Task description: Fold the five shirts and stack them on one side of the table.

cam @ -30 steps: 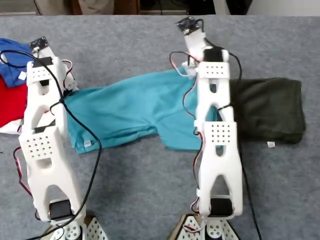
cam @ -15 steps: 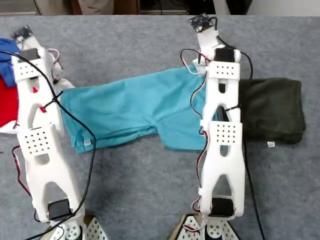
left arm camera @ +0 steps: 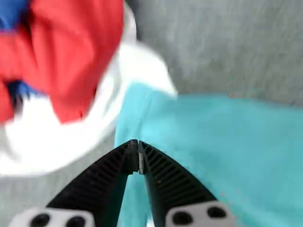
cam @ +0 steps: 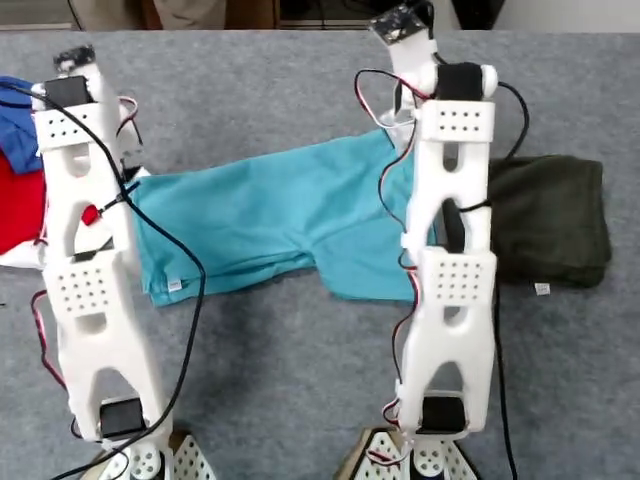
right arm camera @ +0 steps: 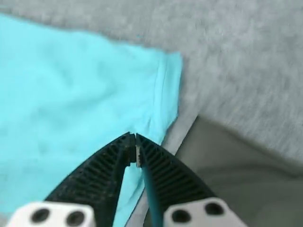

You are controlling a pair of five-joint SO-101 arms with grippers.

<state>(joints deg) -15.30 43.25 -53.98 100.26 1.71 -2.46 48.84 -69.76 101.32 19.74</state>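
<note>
High view, teal shirt point(cam: 260, 215) ends hidden, left hand point(left arm camera: 137, 158) and right hand point(right arm camera: 133, 150) pinched closed.

You've got the teal shirt point(cam: 270, 215) spread flat at centre, the dark green shirt point(cam: 545, 225) folded at 3 o'clock, and the red shirt point(cam: 18, 205), blue shirt point(cam: 15, 135) and white shirt point(left arm camera: 71, 142) heaped at 9 o'clock.

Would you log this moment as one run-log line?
left gripper: jaws shut, over teal shirt edge | right gripper: jaws shut, over its other end | dark shirt: folded
</note>
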